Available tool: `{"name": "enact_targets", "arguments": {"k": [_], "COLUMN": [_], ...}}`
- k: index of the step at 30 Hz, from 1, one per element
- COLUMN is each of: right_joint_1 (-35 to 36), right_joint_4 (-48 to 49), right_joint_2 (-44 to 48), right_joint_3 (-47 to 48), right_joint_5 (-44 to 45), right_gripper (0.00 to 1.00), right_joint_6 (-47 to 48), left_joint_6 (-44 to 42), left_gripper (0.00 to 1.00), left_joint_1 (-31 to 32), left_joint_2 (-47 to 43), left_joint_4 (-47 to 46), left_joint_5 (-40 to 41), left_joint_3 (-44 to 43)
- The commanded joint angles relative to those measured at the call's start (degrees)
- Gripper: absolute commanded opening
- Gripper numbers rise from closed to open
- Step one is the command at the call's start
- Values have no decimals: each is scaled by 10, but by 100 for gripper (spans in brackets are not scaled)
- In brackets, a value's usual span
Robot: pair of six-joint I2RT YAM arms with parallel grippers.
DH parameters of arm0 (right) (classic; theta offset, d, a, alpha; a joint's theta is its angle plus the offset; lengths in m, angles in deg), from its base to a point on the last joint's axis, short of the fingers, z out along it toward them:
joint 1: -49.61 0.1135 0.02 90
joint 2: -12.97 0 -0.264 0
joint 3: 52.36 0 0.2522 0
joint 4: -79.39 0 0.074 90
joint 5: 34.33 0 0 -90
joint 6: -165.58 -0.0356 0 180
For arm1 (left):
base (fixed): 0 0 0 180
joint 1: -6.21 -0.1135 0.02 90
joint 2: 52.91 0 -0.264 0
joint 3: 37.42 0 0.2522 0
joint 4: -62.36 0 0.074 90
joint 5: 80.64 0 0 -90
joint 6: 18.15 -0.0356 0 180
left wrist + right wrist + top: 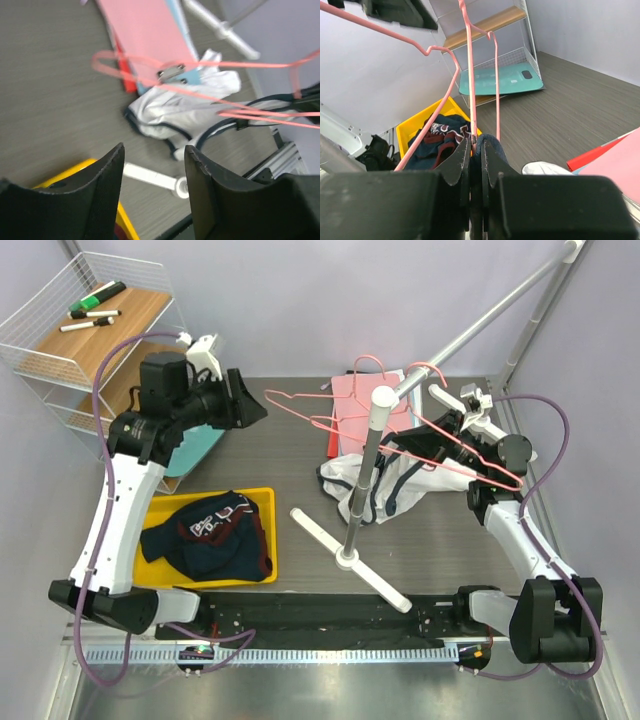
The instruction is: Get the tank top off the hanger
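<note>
While the tank top [165,110] hangs by its straps above the desk [270,465] beside the white stand [362,480], you cannot call it free yet. The pink wire hanger [469,75] passes low over the cloth, and a navy-trimmed strap runs up close to the wire on the right side. No view settles whether that strap is hooked over the wire or only beside it.

Right tool [476,147]: jaws pinched tight on the top's navy strap, holding it above the desk.
Left tool [154,152]: jaws apart, nothing between them, raised well to the left of the garment and pointed toward it.

Judgement: most of the top looks off the hanger. What remains is parting strap from wire.

Risks from here:
- If you pull the hanger away while a strap is caught, the whole top drags along with it or snags round the stand's pole.
- The wire is thin, so any tug from the cloth could make the hanger swing on the stand's bar.
- The hanger's far end sits near the stand, and a wide sweep could knock it.
- Cloth and wire overlap, so the left tool coming in to pin the cloth could close on both.
- The yellow tray [262,496] lies below the left arm, so a low approach could clip it.
</note>
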Motion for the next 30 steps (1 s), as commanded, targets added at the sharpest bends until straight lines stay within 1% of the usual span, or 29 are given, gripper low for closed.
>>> {"name": "enact_targets", "arguments": {"k": [1,2,3,4,6,7,8,9,10,11,12,15,19,24,28,30], "right_joint_1": [-3,-3,-3,-3,-3,-3,-3,-3,-3,-3,-3,-3,-3,-3,-3,-3], "right_joint_4": [26,27,27,26,26,24,23,24,24,24,24,27,30,44,96,136], "right_joint_2": [5,5,6,7,7,5,5,4,3,2,0,-5,-7,-11,-21,-26], "right_joint_3": [38,40,40,41,45,47,51,53,54,58,61,67,67,59,52,48], "right_joint_5": [-25,-28,-31,-38,-44,-48,-51,-53,-55,-57,-58,-64,-68,-66,-65,-65], "right_gripper": [1,1,1,1,1,1,1,1,1,1,1,1,1,1,1,1], "right_joint_6": [-1,-1,-2,-3,-7,-10,-16,-19,-21,-26,-28,-35,-34,-38,-84,-108], "left_joint_6": [-45,-57,-69,-82,-119,-138,-182,-200,-224,-240,-274,-313,-314,-311,-316,-321], "left_gripper": [59,60,61,63,63,63,63,63,63,62,62,58,54,48,45,43], "left_joint_1": [-2,-2,8,15,42,77,93,108,136,145,153,165,169,175,177,177], "left_joint_2": [41,68,80,91,122,136,144,158,165,169,180,183,160,147,147,155], "left_joint_4": [-56,-55,-54,-56,-46,-34,-11,-4,2,14,25,35,-14,-54,-58,-45], "left_joint_5": [-147,-166,-194,-202,-185,-179,-173,-145,-131,-112,-100,-78,-41,-19,-20,-20], "left_joint_3": [-109,-151,-169,-182,-217,-233,-249,-252,-252,-251,-253,-235,-188,-167,-172,-184]}}
